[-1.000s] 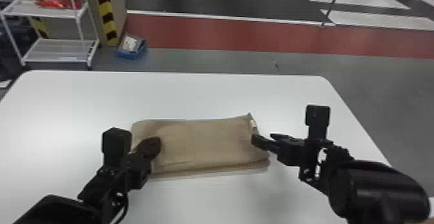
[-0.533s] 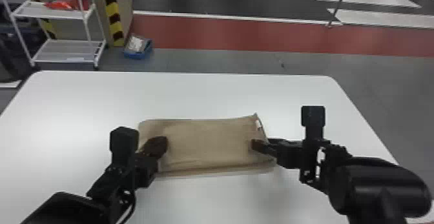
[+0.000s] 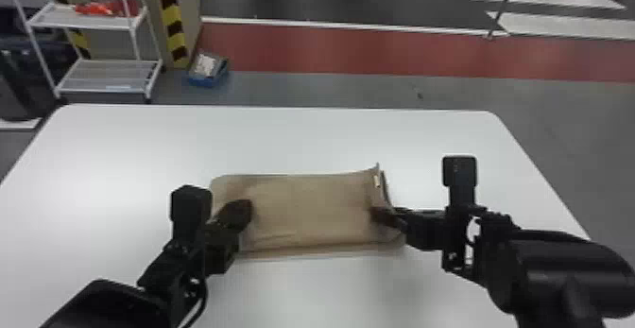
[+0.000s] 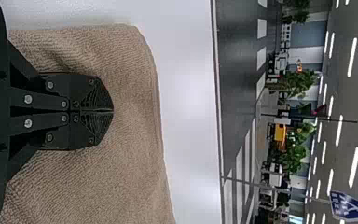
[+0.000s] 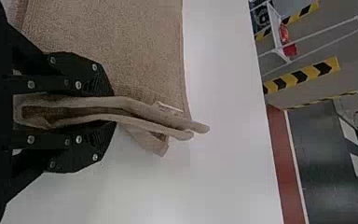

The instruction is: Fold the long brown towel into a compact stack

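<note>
Clearly, the biggest thing is the white desk (image 3: 141, 138), and beyond its far left corner stands a white rack (image 3: 97, 77) with two shelves seen. Next comes the brown towel (image 3: 307, 213), which lies flat in a folded rectangle between the left and right edges of the desk, well apart from the far edge; its long sides run nearly along this far edge. The left gripper (image 3: 246, 207) is over the left part of the towel. In the left wrist view, the left gripper (image 4: 112, 111) has its two fingers together, with no gap at the tips; whether it presses on the cloth, I cannot tell. The right gripper (image 3: 381, 216) is at the right end of the towel. In the right wrist view, the right gripper (image 5: 109, 112) holds the cloth in layers between its fingers. Smallest is a pale label (image 3: 377, 180) on the towel, near its far right corner.
</note>
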Controlling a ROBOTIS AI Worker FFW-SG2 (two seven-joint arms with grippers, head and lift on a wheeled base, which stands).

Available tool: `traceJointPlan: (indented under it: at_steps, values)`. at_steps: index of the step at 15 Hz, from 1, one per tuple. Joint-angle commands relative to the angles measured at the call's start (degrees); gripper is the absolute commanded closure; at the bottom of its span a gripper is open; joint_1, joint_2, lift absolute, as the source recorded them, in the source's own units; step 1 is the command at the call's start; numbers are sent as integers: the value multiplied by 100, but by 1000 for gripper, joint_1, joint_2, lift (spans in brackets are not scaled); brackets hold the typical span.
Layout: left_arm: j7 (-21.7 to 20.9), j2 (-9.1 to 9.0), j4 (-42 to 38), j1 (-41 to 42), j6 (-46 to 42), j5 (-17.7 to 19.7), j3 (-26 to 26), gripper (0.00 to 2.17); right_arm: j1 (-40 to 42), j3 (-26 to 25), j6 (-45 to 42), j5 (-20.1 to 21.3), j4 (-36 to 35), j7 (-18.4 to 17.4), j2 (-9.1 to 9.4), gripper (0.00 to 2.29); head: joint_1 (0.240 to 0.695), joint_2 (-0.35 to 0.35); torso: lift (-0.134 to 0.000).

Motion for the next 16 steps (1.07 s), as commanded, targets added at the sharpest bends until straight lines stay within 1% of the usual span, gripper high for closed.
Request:
traceJointPlan:
  at_steps: [1, 3, 5, 6, 7, 8, 10, 11, 12, 13, 14, 16]
  values:
    - [-8, -7, -9, -4, 10, 12, -29, 1538, 49, -27, 0, -154, -221, 90, 9, 1119, 695, -114, -125]
    - [1, -7, -44, -4, 10, 30, -108, 1538, 5, -27, 88, -506, -406, 90, 0, 1119, 695, -110, -125]
    - [1, -51, -158, 23, 10, 82, -196, 1534, -48, 9, 158, -664, -564, 73, 18, 1119, 695, -102, -125]
    - [27, -59, -299, 58, 10, 188, -222, 1531, -91, -27, 158, -673, -599, 64, 26, 1119, 695, -101, -125]
    - [36, -51, -554, 163, 10, 346, -187, 1497, -144, -123, 176, -761, -599, 64, 18, 1119, 695, -103, -125]
    - [1, -42, -809, 295, 10, 443, -125, 1413, -206, -202, 211, -787, -599, 55, 9, 1119, 695, -107, -125]
    - [-96, 20, -1345, 480, 80, 680, 68, 1399, -399, -519, 633, -849, -599, 64, -26, 1119, 695, -121, -125]
    - [-166, 28, -1433, 524, 151, 689, 209, 1399, -469, -642, 703, -919, -599, 73, -88, 1119, 695, -129, -125]
    - [-183, 28, -1415, 524, 168, 689, 288, 1399, -531, -659, 826, -998, -599, 64, -176, 1119, 695, -142, -125]
    - [-298, 37, -1292, 497, 168, 680, 340, 1399, -592, -659, 967, -1007, -599, 64, -246, 1119, 695, -145, -125]
    - [-412, 37, -1081, 471, 168, 662, 376, 1406, -663, -677, 1020, -1007, -599, 64, -290, 1116, 695, -147, -125]
    - [-649, 28, -642, 330, 151, 654, 376, 1406, -882, -774, 1424, -1051, -599, 64, -369, 1116, 695, -147, -125]
